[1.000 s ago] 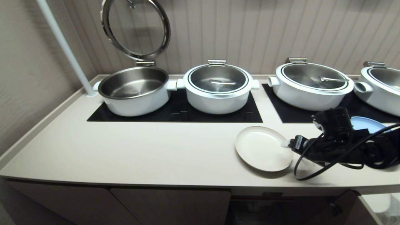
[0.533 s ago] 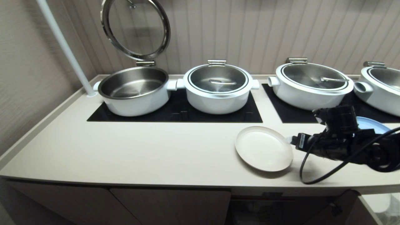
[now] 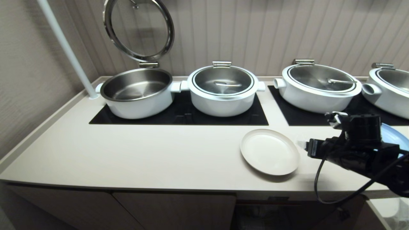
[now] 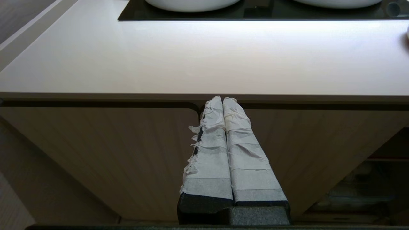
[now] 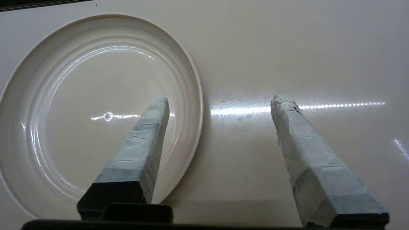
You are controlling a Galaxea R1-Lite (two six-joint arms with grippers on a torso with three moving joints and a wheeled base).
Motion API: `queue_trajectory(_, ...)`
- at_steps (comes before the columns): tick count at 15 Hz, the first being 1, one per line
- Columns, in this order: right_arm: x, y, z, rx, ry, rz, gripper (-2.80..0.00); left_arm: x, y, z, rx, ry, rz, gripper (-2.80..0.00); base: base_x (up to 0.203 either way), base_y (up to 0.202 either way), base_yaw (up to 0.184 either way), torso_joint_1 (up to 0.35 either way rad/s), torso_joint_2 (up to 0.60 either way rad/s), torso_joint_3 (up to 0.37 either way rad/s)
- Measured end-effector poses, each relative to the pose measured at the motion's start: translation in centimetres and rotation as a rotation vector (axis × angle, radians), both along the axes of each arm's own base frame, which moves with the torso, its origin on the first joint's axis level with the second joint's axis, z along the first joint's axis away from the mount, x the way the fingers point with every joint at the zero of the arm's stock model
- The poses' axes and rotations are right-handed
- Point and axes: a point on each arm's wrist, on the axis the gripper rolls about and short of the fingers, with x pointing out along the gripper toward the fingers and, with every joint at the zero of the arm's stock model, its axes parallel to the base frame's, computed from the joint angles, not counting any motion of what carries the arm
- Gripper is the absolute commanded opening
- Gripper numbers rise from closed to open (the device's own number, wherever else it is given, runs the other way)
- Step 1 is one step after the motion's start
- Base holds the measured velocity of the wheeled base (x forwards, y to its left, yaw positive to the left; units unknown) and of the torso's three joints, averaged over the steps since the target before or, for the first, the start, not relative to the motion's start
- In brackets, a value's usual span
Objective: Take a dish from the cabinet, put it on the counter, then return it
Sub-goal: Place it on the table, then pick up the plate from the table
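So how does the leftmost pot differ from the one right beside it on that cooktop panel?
The leftmost pot has its hinged lid swung upright, exposing an empty steel interior; the neighbouring pot has its lid down flat. The open one looks wider and shallower, the closed one rounder. Both are white with side handles, a rear hinge and steel trim, standing on the same black cooktop panel.

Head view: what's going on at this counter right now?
A cream plate lies flat on the counter, in front of the pots. The right gripper hovers beside its rim with jaws open, holding nothing. The left gripper is parked low, jaws shut, in front of the cabinet. A blue plate sits behind the right arm.
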Motion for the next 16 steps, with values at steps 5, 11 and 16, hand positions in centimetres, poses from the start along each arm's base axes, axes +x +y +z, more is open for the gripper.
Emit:
queue_trajectory(5,-1.5,-0.3,0.3,0.000,-0.005,-0.001,-2.80,0.0,0.0,0.0,0.000,0.000,0.000,-2.80,0.000,0.000,0.000,0.000,0.00,0.000)
queue_trajectory(11,-3.3,-0.6,0.5,0.003,-0.006,0.002,-2.80,0.0,0.0,0.0,0.000,0.000,0.000,-2.80,0.000,0.000,0.000,0.000,0.00,0.000)
queue_trajectory(16,-5.6,-0.9,-0.3,-0.074,0.022,0.031,-2.80,0.0,0.0,0.0,0.000,0.000,0.000,-2.80,0.000,0.000,0.000,0.000,0.00,0.000)
